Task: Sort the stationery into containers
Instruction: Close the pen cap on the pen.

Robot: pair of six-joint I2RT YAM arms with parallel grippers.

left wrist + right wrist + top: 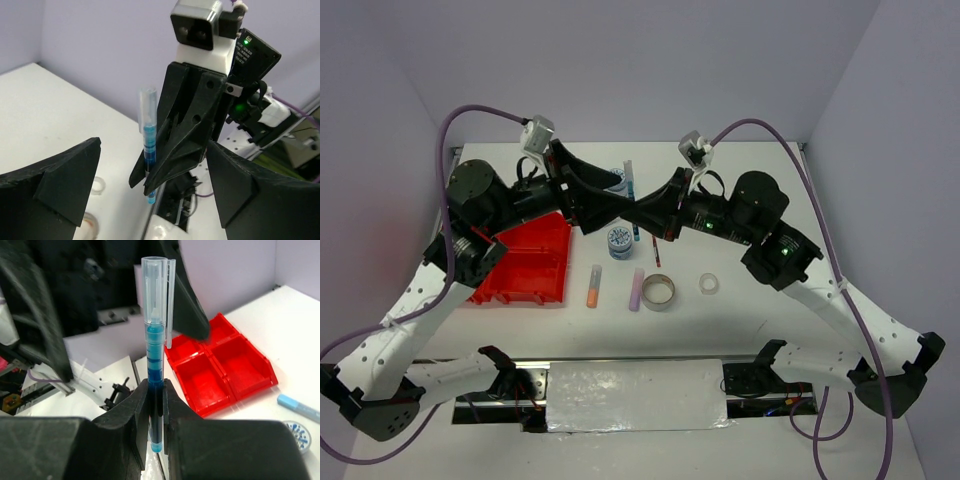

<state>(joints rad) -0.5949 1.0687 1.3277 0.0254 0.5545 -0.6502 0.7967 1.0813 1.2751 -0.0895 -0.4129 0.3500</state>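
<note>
There's the blue pen [155,352], upright in mid-air!
Right fingers [131,415] pinch its lower barrel; left fingers [65,187] spread wide nearby.

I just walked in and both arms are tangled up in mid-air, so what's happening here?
The right gripper holds a clear-capped blue pen upright in shut jaws above the table. The left gripper faces it, jaws wide open around the pen, not gripping. Likely a handover. The red tray sits at the left; an orange stick and grey tape ring lie outside it.
</note>
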